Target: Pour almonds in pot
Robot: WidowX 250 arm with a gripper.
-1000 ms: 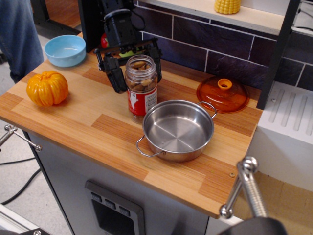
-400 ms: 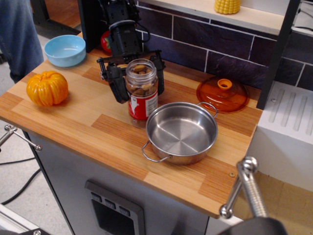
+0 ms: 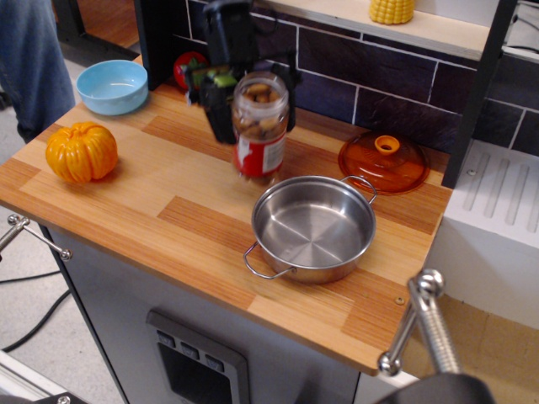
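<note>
A wooden tabletop (image 3: 126, 202) seen from above and in front. The end effector (image 3: 249, 105) is clenched around a clear jar (image 3: 260, 126) of almonds (image 3: 262, 94), its dark fingers on either side of the jar's upper half. A second ago the jar stood on the wood; it now hangs lifted off the surface, upright, and has shifted toward the right, so the pick-up looks done and the pour has not started. The shiny steel pot (image 3: 313, 227) sits empty on the tabletop at about five o'clock from the jar, close below it. An orange lid (image 3: 383, 162) lies at three o'clock, a small pumpkin (image 3: 81, 151) at nine o'clock, a blue bowl (image 3: 112, 86) at ten o'clock
</note>
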